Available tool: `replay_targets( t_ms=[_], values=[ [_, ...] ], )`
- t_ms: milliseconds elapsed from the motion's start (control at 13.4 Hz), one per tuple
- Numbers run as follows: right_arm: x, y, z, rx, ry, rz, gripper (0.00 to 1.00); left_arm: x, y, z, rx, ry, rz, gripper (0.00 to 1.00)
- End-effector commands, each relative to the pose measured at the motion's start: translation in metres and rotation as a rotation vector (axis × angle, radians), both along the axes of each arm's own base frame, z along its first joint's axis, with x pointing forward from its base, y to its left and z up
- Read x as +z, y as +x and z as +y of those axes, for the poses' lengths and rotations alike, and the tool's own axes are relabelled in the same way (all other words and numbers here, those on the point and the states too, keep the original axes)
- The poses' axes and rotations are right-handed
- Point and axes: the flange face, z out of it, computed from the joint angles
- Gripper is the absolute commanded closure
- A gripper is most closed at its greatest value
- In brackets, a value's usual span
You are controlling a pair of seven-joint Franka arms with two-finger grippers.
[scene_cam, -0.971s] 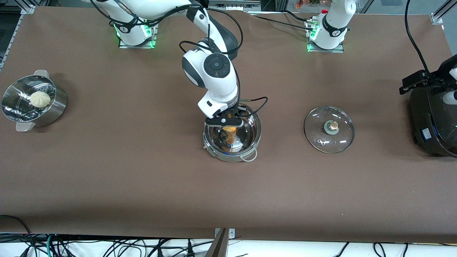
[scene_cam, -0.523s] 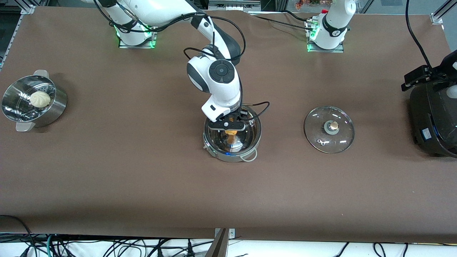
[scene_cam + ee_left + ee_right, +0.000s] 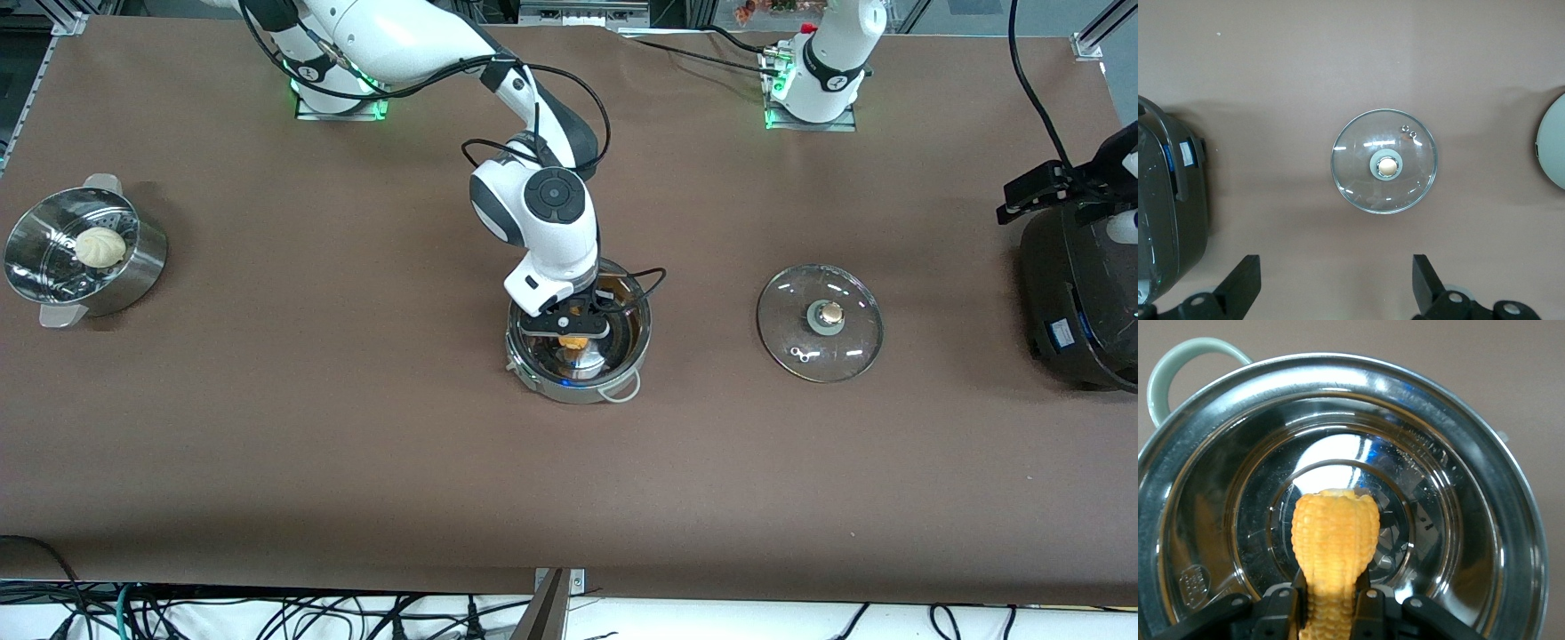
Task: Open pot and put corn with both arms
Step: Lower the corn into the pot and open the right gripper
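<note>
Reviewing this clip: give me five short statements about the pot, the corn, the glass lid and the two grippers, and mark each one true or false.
1. The right gripper is shut on the yellow-orange corn cob. True.
2. The round glass lid with the brass knob sits on the shiny stainless steel pot. False: it lies flat on the brown table, beside the pot toward the left arm's end.
3. The corn hangs over the pot's open mouth. True.
4. The left gripper holds the lid. False: it is open, above the lid and clear of it.
5. The pale round bun is in the pot. False: it sits in the steel steamer bowl at the right arm's end.
</note>
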Motion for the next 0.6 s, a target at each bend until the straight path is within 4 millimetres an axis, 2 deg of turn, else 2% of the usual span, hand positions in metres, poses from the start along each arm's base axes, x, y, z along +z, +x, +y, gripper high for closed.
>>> replay_targets(
  t_ms=[0,149,523],
  values=[
    [-0.0089,0.0033,0.0045,-0.009,-0.01,-0.011,0.41,0.0078,-0.0043,-0.0039,-0.003,0.024,-0.003,0.0],
    [-0.0089,0.0027,0.0051,-0.004,-0.014,-0.016,0.01,0.0078,-0.0044,-0.0023,0.001,0.024,-0.003,0.0],
    [-0.0064,0.0029,0.0052,0.01,-0.031,-0.037,0.0,0.0077,-0.0045,-0.0038,0.0,0.026,-0.001,0.0]
  ],
)
